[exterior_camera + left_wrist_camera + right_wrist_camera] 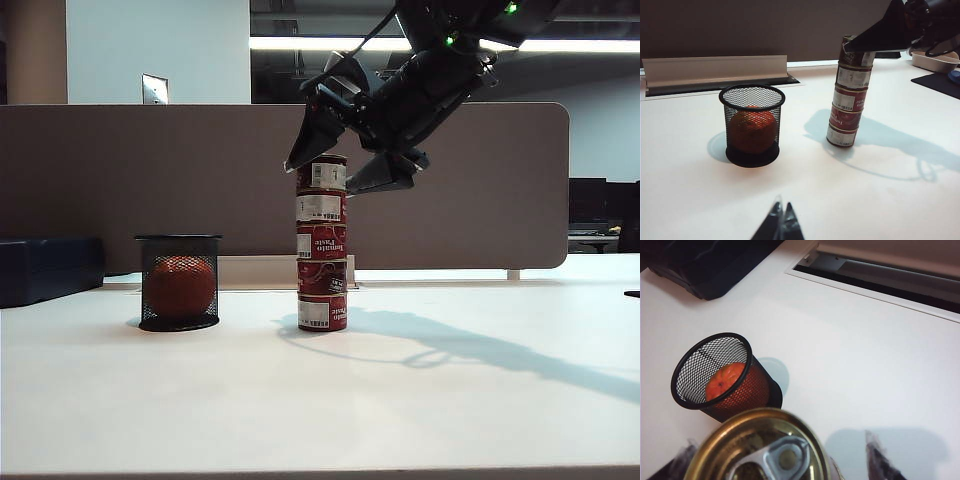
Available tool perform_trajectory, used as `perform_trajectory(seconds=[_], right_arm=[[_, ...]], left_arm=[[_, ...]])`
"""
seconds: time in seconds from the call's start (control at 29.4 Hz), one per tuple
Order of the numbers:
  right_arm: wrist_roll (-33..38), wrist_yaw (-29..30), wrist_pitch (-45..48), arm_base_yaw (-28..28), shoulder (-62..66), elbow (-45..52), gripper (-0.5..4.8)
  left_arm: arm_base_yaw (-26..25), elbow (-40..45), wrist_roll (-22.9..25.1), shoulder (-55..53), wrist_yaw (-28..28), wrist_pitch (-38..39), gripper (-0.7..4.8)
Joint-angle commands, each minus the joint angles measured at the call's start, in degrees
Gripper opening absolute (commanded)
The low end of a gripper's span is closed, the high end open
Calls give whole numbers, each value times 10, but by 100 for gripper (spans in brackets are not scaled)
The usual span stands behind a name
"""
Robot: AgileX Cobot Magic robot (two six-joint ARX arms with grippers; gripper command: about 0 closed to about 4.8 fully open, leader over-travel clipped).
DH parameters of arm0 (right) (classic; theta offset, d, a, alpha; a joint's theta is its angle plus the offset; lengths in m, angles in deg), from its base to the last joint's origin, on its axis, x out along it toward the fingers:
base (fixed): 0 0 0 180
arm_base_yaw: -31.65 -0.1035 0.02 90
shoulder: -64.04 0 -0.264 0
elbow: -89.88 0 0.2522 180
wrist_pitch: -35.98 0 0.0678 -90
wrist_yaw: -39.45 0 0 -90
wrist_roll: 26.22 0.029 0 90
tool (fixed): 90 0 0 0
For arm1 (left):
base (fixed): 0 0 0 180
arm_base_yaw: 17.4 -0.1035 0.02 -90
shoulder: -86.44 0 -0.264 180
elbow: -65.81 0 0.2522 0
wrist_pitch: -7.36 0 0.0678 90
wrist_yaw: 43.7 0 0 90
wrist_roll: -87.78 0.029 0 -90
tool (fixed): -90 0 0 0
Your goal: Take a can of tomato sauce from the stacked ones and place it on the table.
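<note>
- Exterior view: five red tins make up the stacked ones [322,243], a narrow column standing on the white table [320,410] in front of the brown-grey divider panel [150,180]. The right claw [340,165] hangs at the top of the column, its jaws spread wide, one finger on each side of the can of tomato sauce [322,172], the topmost tin. Left of the column, well apart, a black mesh cup [179,283] holds an orange ball [180,287].
- Left wrist view: the left claw [781,225] is held well above bare table [690,200], its fingertips pressed together, holding nothing. The stacked ones [847,106] stand upright; a dark finger of the right claw crosses the top can [856,56].
- Right wrist view: the right claw [782,460] brackets the can of tomato sauce [760,447], seen from above with its gold lid and pull tab. Gaps show between fingers and tin. The mesh cup [720,377] lies beyond.
</note>
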Motion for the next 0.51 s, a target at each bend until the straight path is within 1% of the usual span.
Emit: perform_trajectory(seconds=[0.03,0.41,0.44,0.51], right_arm=[[-3,1,8,-1,-4,-2,426],[-3,1,26,-1,-5,-3,425],[-3,1,24,-1,-5,-5,410],[-3,1,20,-1,-5,-9,359]], left_arm=[[-1,-1,0,0,-3,-6,-5],[-1,-1,0,0,-3,11,-5],[-1,-1,0,0,-3,11,-5],[-1,-1,0,0,-3,11,-5]])
